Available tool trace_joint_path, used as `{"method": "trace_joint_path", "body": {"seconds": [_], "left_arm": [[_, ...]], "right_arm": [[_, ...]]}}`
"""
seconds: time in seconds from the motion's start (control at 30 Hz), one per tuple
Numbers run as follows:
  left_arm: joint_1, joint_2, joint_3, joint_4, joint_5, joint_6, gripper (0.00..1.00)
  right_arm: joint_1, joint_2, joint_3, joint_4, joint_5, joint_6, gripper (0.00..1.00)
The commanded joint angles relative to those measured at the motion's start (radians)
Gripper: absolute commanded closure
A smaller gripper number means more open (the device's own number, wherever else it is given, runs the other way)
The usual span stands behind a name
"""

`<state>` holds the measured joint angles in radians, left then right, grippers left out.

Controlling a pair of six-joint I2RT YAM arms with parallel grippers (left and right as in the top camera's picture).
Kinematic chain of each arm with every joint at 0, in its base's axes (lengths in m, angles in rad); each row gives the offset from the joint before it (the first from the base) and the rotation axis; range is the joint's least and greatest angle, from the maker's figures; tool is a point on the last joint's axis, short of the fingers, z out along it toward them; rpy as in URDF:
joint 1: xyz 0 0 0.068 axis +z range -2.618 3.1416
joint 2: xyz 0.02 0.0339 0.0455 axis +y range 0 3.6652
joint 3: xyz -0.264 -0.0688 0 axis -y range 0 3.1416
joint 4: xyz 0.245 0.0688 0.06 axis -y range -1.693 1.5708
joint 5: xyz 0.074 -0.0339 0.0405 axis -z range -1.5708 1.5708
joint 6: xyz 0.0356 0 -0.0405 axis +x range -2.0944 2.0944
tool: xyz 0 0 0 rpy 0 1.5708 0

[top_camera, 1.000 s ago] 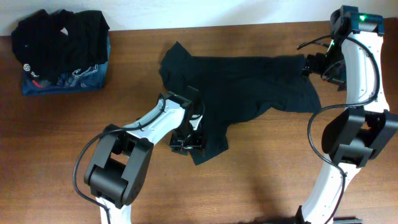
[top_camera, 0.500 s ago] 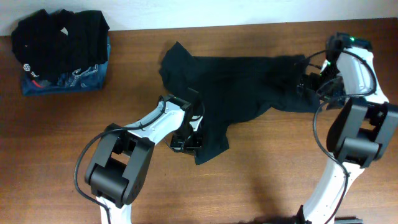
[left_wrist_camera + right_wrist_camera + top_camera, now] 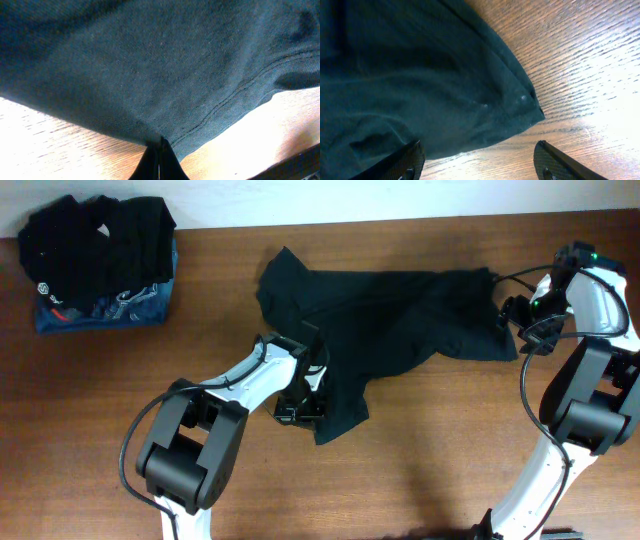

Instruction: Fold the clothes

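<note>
There's the left gripper clenched on the lower hem of the black garment sprawled mid-frame, the right gripper gaping astride its right-edge corner, and a shallow bite there could let it slip!

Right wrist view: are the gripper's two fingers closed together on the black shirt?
No, the fingers of the right gripper stand wide apart, and a corner of the black shirt lies on the table between them.

I counted one black shirt, two folded tops, a ribbed black top on a blue top, two robot arms, the left arm and the right arm, and one table
</note>
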<state>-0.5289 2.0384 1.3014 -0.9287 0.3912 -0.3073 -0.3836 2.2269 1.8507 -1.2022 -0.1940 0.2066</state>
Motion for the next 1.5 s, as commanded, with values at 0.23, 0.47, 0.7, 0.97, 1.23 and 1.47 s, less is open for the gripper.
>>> {"method": "trace_joint_path", "body": {"seconds": [0.23,0.47,0.7,0.97,1.23,1.47], "left_arm": [[0.002,0.011,-0.024,0.012,-0.013,0.005,1.0],[0.002,0.011,-0.024,0.013,-0.013,0.005,0.99],[0.002,0.011,-0.024,0.013,-0.013,0.005,1.0],[0.002,0.011,-0.024,0.013,-0.013,0.005,0.99],[0.002,0.011,-0.024,0.005,-0.013,0.005,0.99],[0.002,-0.009,-0.001,-0.085,-0.014,0.011,1.0]], "right_arm": [[0.003,0.009,-0.067,0.048,0.082,0.13,0.25],[0.002,0.033,-0.086,0.066,0.093,0.178,0.24],[0.003,0.06,-0.087,0.099,0.09,0.177,0.23],[0.003,0.075,-0.088,0.106,0.094,0.177,0.34],[0.003,0.09,-0.088,0.09,0.094,0.177,0.68],[0.003,0.087,-0.087,0.031,0.095,0.177,0.96]]}}
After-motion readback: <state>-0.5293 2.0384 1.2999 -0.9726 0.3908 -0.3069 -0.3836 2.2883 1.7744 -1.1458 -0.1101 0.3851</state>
